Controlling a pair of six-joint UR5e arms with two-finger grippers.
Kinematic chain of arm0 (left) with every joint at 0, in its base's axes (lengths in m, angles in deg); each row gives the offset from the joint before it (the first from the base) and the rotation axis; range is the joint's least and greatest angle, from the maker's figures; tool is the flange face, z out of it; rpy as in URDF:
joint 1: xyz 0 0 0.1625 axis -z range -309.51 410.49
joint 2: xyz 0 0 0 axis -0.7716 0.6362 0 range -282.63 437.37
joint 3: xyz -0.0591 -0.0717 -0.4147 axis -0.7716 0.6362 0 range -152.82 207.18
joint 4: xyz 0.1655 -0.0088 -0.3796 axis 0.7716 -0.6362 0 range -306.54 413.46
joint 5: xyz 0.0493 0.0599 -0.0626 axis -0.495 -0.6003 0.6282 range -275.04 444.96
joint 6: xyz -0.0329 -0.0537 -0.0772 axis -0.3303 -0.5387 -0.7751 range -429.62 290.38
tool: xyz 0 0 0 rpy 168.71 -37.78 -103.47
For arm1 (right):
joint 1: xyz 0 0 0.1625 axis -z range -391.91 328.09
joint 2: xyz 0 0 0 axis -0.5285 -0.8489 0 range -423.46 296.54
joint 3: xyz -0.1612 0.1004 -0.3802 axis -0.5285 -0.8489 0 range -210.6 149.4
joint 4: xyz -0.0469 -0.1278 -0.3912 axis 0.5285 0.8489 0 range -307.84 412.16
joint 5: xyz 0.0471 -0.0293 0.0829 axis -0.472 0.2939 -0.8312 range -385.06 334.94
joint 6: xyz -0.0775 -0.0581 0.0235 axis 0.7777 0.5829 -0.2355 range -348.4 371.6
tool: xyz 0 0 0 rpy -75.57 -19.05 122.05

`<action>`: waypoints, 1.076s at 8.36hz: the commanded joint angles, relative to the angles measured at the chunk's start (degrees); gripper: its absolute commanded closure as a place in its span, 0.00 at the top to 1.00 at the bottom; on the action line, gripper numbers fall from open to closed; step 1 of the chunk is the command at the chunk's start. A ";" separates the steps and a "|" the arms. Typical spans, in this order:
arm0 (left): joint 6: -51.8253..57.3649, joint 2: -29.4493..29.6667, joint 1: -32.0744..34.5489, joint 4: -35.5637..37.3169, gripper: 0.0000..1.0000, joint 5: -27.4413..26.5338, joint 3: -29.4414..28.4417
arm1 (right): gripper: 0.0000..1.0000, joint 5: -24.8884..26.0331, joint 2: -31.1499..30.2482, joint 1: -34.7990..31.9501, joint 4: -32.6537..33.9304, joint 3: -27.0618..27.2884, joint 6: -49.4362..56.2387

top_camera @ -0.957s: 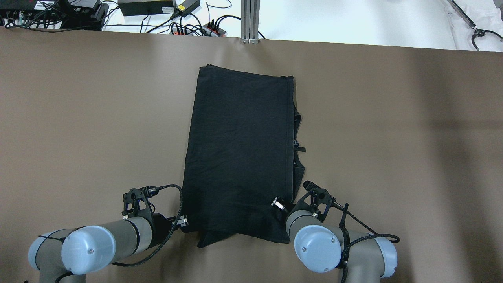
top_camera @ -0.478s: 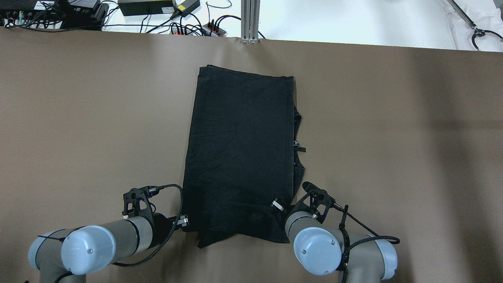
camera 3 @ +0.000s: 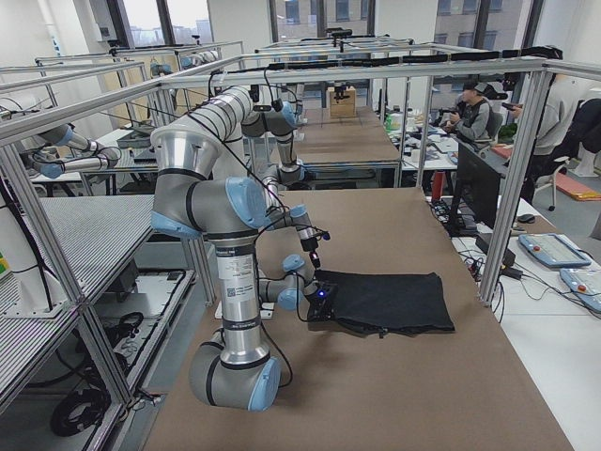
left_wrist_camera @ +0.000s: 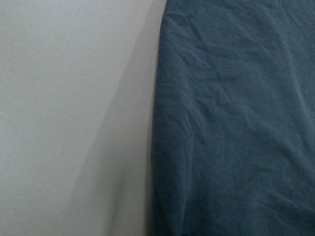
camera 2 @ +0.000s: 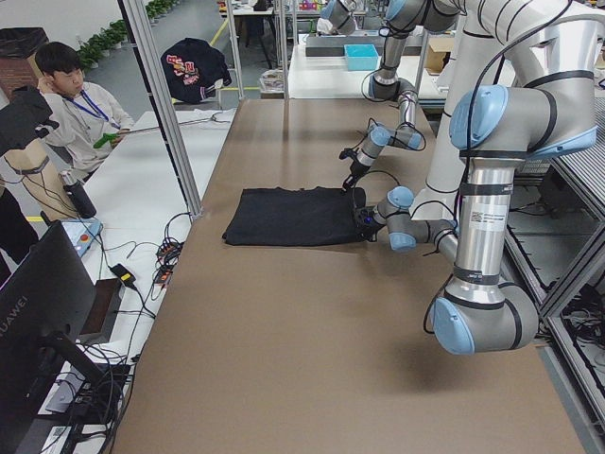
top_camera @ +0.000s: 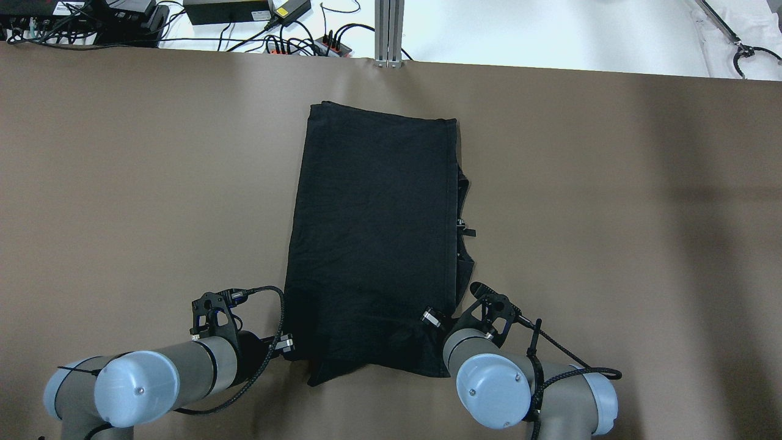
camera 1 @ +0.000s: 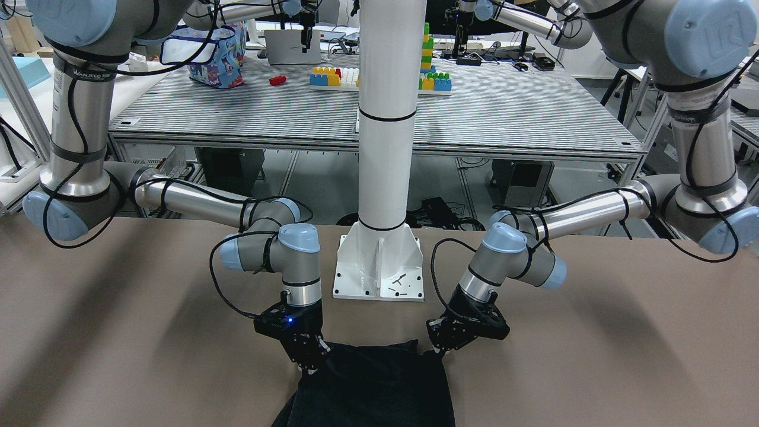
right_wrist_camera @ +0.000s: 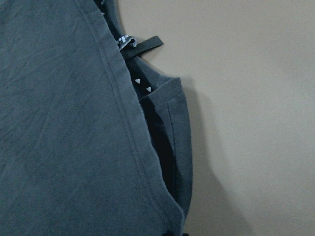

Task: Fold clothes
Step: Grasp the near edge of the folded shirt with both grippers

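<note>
The black cloth lies flat on the brown table, just in front of the white pillar base. Its long side runs straight away from the base, and one short end sits close to the base. Both our claws are at that near end. Our left claw is low at the corner on our left of the base, touching the cloth's edge. Our right claw is low at the corner on the other side of the base, a little way in over the cloth. The right claw is nearly shut and has a pinch of cloth. We cannot tell how wide the left claw is, or if it has a pinch of cloth, because its tips are lost against the black. We think the next move is to lift the near end and carry it away from the base to the far end. Each claw has its own corner, and both must go the same way, along the long side.
</note>
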State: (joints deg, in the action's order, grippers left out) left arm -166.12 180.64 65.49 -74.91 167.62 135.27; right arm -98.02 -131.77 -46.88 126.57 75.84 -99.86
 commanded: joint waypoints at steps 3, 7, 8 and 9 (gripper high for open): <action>-0.09 -6.83 0.04 0.75 0.00 0.57 12.62 | 0.00 -0.35 -3.83 2.21 5.71 15.14 0.36; 5.78 10.22 12.38 30.31 0.00 12.33 15.06 | 0.00 -3.95 -1.13 -3.37 15.50 21.28 8.16; 8.06 14.89 16.08 33.68 0.00 14.09 11.56 | 0.00 -3.95 1.14 -6.88 15.42 17.44 9.75; 9.31 18.77 19.34 34.41 0.00 15.42 7.09 | 0.00 -3.95 3.34 -9.96 15.24 12.70 10.03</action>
State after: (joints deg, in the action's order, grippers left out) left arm -160.22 190.71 77.89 -45.87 179.55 149.19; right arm -101.64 -132.23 -50.80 141.74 95.33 -92.13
